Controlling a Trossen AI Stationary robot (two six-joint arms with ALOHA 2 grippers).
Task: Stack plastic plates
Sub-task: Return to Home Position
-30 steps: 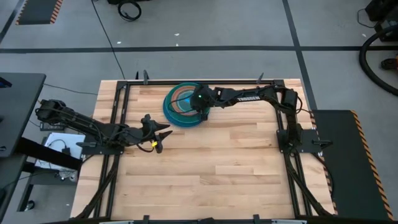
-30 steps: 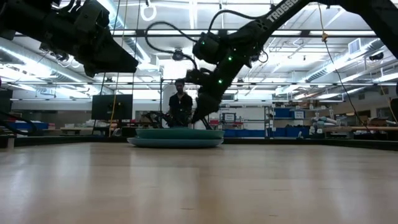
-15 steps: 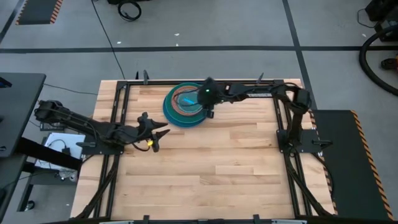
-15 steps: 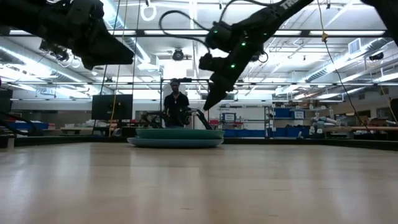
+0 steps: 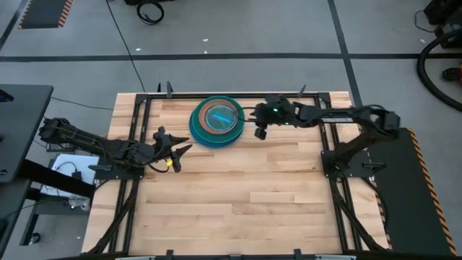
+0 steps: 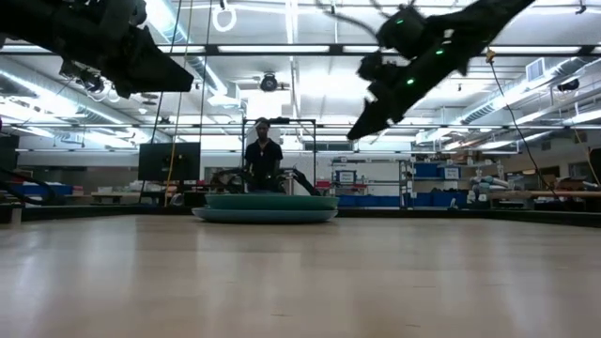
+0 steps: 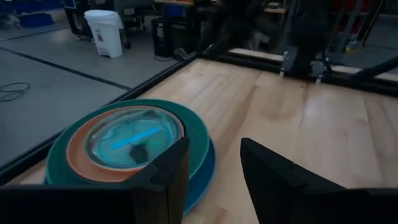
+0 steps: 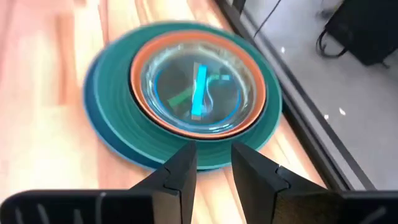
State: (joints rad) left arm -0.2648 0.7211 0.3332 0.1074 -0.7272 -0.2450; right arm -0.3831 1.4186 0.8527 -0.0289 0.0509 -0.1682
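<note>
The plastic plates stand in one stack [image 5: 216, 121] near the table's far edge, the bottom blue plate resting on the wood. Above it lie teal plates, an orange-brown one and a translucent cyan one on top [image 8: 198, 93]. In the low view the stack [image 6: 265, 208] is a flat mound. My right gripper [image 5: 260, 128] hangs in the air just right of the stack, open with a narrow gap [image 8: 214, 158]. My left gripper [image 5: 175, 153] hovers left and near of the stack, open [image 7: 214, 163], pointing at it. Neither one touches a plate.
A black metal frame [image 5: 137, 123] runs around the table's edges, close behind the stack. Bare wood [image 5: 238, 195] fills the table's middle and near half. A person [image 6: 263, 155] stands in the room beyond the far edge.
My right gripper has risen off the top of the stack and drawn back toward the table's right edge, now clear of the plates. My left gripper has eased a little toward the left edge. The stack has stayed where it was.
</note>
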